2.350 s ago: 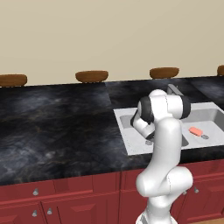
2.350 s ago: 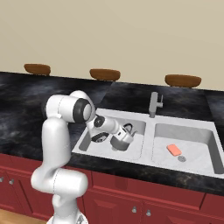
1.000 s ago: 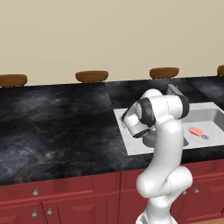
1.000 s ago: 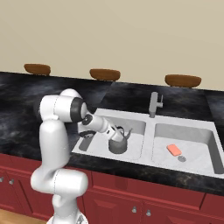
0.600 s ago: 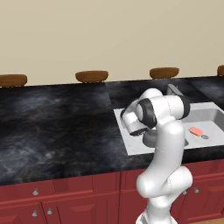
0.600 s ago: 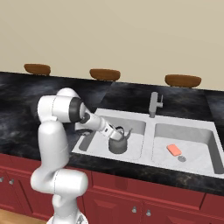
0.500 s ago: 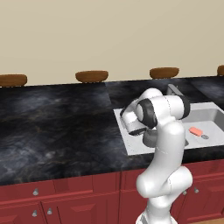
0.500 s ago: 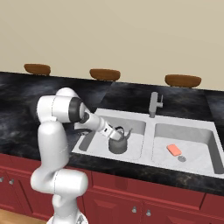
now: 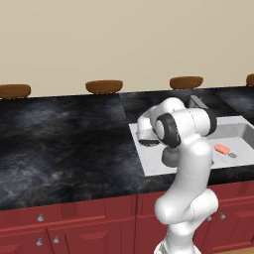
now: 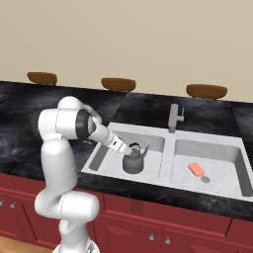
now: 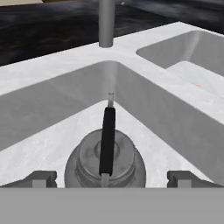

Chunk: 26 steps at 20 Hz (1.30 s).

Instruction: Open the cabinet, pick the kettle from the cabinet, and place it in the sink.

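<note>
Fingers (image 11: 41,178) stand wide apart at the bottom of the hand view, one at the lower left and one at the lower right, and they hold nothing. Between them, at the bottom centre, the kettle (image 11: 105,164) sits upright on the floor of the sink (image 11: 52,94), with its dark handle pointing away toward the basin corner. Because neither finger touches the kettle, I judge that it is released and the placing is done.

In the right base view the gripper (image 10: 129,147) is at the centre of the frame, just beside the kettle (image 10: 133,161) and a little above it, in the left basin of the sink (image 10: 168,136). The kettle rests flat, so it should not tip. Further right, a small orange thing (image 10: 196,169) lies in the other basin. Behind the two basins the faucet (image 10: 174,117) stands at the upper centre, and three brown chair backs show behind the far edge of the dark counter (image 10: 29,106), near the top.

The arm needs only to rise out, clear of the handle.
</note>
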Motion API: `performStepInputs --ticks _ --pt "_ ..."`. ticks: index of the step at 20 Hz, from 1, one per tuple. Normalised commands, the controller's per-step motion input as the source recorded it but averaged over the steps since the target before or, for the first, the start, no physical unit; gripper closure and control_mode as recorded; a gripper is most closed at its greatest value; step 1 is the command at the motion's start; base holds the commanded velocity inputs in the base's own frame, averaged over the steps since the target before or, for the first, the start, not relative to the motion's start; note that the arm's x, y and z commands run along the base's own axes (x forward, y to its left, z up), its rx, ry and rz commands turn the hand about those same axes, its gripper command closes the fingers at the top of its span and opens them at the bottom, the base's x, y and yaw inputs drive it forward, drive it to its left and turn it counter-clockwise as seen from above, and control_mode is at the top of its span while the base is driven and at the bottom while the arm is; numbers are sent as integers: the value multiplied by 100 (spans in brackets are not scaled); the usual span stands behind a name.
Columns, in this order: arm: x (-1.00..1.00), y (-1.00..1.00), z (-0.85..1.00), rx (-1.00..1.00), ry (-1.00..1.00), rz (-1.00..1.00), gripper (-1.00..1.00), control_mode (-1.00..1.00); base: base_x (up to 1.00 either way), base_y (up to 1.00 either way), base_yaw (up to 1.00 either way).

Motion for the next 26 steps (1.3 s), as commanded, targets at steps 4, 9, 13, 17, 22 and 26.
performStepInputs --ticks 4,9,13,17,22,26 --pt "6 18 26 0 0 4 -100 -100 0 0 0" --pt "3 8 25 0 0 3 -100 -100 0 0 0" --pt "-1 0 29 0 0 3 -100 -100 0 0 0" --pt "-9 0 34 0 -4 11 -100 -100 0 0 0" --pt "-16 0 36 0 -6 16 -100 -100 0 0 0" --pt "-13 1 41 1 -6 18 -100 -100 0 0 0"
